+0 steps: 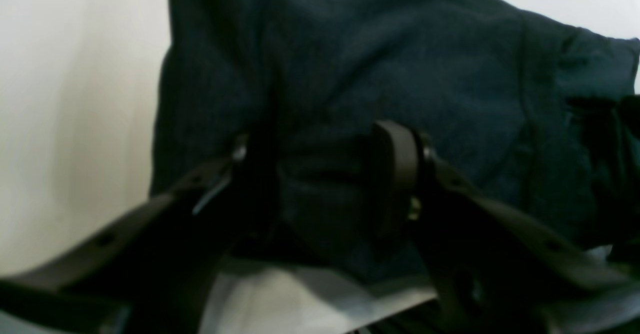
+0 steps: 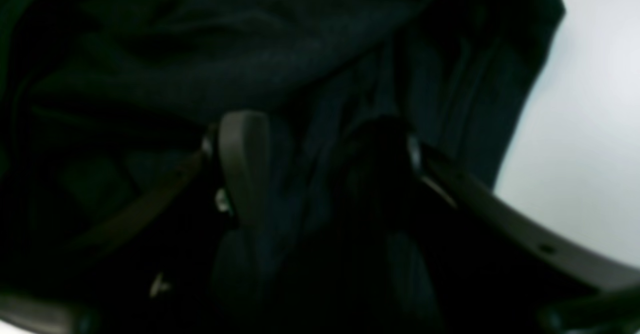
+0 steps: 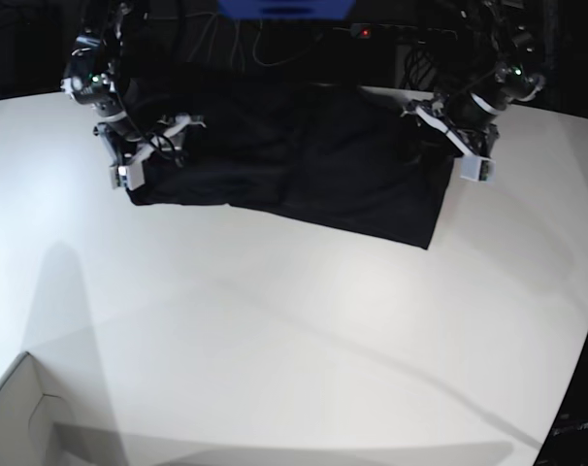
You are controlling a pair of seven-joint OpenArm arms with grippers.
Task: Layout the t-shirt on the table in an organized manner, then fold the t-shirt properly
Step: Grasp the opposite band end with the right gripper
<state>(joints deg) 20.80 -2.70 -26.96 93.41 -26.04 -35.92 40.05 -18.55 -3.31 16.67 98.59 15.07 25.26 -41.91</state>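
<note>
Both grippers hold the t-shirt at opposite ends. From its wrist view, the left gripper has its jaws pressed in on a bunch of dark cloth. The right gripper likewise pinches folds between its pads. Gripped this way, the shirt hangs spread between the arms at the far side of the table, its lower edge against the white top, probably so it can be pulled flat before folding.

The t-shirt lies spread along the far side of the table, a hand at each end.
</note>
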